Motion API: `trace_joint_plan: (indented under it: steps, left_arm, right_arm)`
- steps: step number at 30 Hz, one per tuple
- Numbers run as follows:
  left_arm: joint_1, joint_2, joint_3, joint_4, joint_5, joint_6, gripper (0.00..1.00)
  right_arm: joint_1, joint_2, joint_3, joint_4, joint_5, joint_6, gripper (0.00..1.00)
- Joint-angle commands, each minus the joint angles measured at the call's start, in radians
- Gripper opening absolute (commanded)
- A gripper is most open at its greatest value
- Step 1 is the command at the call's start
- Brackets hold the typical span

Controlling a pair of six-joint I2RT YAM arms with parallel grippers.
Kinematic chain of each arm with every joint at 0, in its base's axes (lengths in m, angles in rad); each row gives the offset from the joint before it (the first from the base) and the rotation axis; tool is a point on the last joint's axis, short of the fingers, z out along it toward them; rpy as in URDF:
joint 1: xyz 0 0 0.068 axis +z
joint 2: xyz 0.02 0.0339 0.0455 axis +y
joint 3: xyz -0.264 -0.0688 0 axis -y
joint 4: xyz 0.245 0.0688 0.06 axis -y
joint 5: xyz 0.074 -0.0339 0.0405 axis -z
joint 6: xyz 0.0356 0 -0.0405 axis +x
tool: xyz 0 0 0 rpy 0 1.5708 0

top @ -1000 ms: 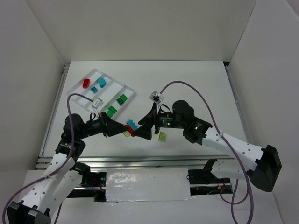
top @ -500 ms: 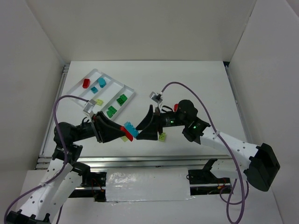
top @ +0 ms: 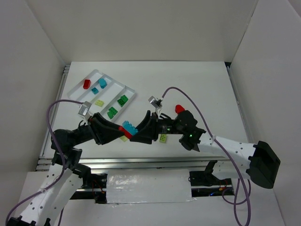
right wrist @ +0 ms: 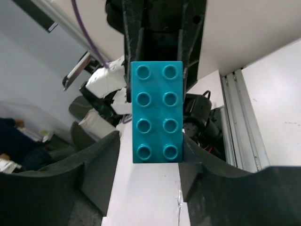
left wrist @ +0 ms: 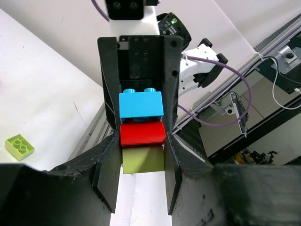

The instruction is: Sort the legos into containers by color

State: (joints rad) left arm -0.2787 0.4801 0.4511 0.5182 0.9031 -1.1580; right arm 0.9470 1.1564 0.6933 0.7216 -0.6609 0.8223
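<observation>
I saw the left gripper (top: 121, 133) clenched on a red brick (left wrist: 142, 134) with a yellow brick (left wrist: 143, 160) stuck to it. It was held above the table (top: 188, 84), near the tray (top: 113, 89). The right gripper (right wrist: 151, 143) was closing on the blue brick (right wrist: 156, 112) stacked on the red one.

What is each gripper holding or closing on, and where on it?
Left gripper clamps the red brick by its sides, mid-stack; right gripper is closing on the blue brick on top, by its sides.
</observation>
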Motion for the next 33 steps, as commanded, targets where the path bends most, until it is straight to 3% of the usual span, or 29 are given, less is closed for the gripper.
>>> trace_joint_plan:
  steps: [1,5,6,8,10,12,13,14,15,19,24,27,33]
  left_arm:
    - [-0.007,-0.009,0.012,0.054,-0.017,-0.008,0.0]
    - [-0.007,-0.02,0.02,0.026,-0.013,0.003,0.0]
    - [-0.007,-0.021,0.026,0.011,-0.013,0.006,0.0]
    - [-0.007,-0.026,0.035,-0.018,-0.013,0.029,0.01]
    - [-0.007,-0.024,0.058,-0.087,-0.015,0.069,0.12]
    - [-0.007,-0.023,0.073,-0.139,-0.023,0.101,0.47]
    - [-0.007,-0.021,0.092,-0.189,-0.027,0.13,0.8]
    - [-0.007,-0.023,0.104,-0.222,-0.033,0.147,0.94]
    - [-0.007,-0.02,0.118,-0.254,-0.039,0.168,0.99]
    - [-0.007,0.02,0.256,-0.434,-0.033,0.312,1.0]
    - [-0.007,0.089,0.391,-0.618,0.089,0.466,1.0]
    - [-0.007,0.11,0.406,-0.664,0.155,0.518,0.99]
    - [-0.005,0.147,0.382,-0.656,0.207,0.53,1.0]
  right_arm:
    - [0.027,0.002,0.027,0.095,0.109,-0.005,0.53]
    - [0.039,0.025,0.064,0.058,0.113,-0.04,0.23]
    - [0.039,0.026,0.067,0.052,0.115,-0.049,0.07]
    - [0.039,0.028,0.072,0.042,0.104,-0.069,0.0]
    - [0.038,0.031,0.086,0.021,0.06,-0.109,0.0]
    - [0.036,0.034,0.103,-0.008,-0.004,-0.161,0.0]
    - [0.035,0.032,0.127,-0.069,-0.019,-0.181,0.0]
    - [0.035,0.034,0.141,-0.109,-0.032,-0.207,0.0]
    - [0.035,0.035,0.158,-0.152,-0.048,-0.259,0.0]
    - [-0.028,0.043,0.231,-0.386,-0.208,-0.348,0.0]
    - [-0.106,0.014,0.306,-0.645,-0.357,-0.463,0.0]
    - [-0.114,0.02,0.412,-0.909,-0.384,-0.603,0.0]
    - [-0.108,0.078,0.552,-1.198,-0.382,-0.736,0.0]
